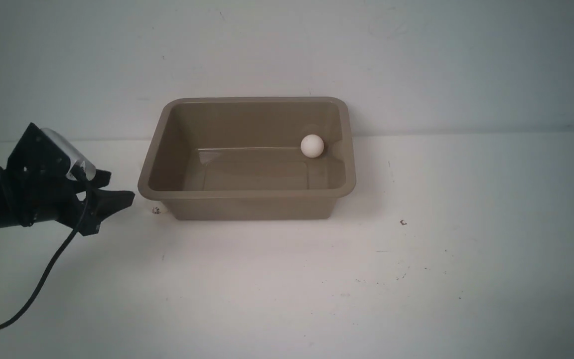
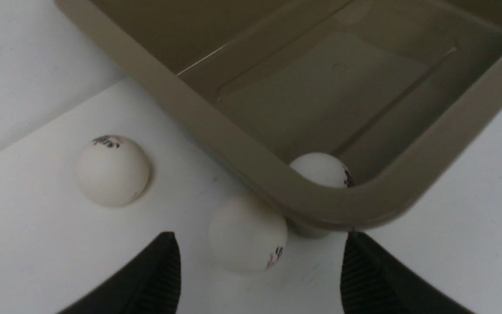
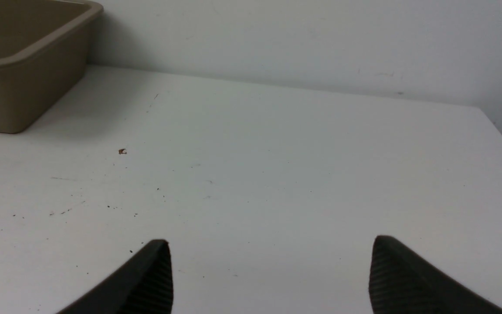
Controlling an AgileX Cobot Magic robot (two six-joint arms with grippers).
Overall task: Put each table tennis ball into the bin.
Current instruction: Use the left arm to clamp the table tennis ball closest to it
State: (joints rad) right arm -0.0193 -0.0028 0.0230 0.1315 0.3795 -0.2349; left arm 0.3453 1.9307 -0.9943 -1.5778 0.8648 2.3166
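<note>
— Where are the small, smooth white plastic table tennis balls?

— One ball [image 1: 312,145] sits inside the rectangular tan-brown glossy plastic bin [image 1: 247,207], at its far right corner. The left wrist camera shows a second ball [image 2: 320,169] inside as well, tucked into the bin corner nearest that arm.

— And outside the bin?

— Two lie on the white desk [image 1: 416,279]. A third ball [image 2: 247,233] is just beside that corner's outer wall, in line with the gap of the left pincer [image 1: 115,187]. A fourth ball [image 2: 112,170], with dark print on top, rests near it, farther from the bin.

— What about the pincers?

— The left pincer is spread wide and holds nothing. The right pincer [image 3: 273,261] is spread too, over the desk and well apart from the bin.
</note>
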